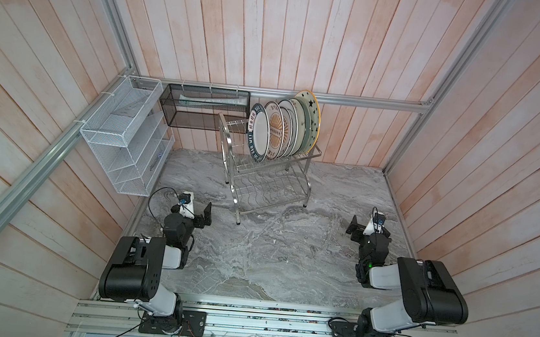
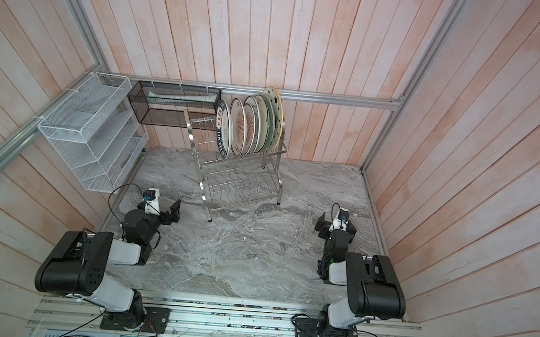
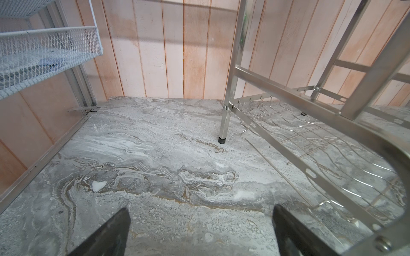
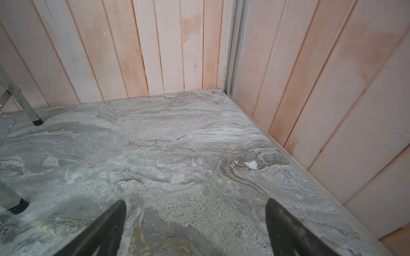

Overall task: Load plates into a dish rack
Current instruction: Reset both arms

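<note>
Left pincer (image 3: 200,208) and right pincer (image 4: 195,200) gape empty; front plate (image 1: 258,132) reads partly "MEI".

I am looking down on a grey marble-patterned table (image 1: 271,250). Pale pink-washed plank walls (image 1: 275,31) are rising around the table on three sides. An aluminium rail (image 1: 369,102) is running along the wall behind the table, a black mesh basket (image 1: 200,110) is hanging from it, and a white mesh shelf (image 1: 123,135) is hanging above the table's far left corner.
</note>
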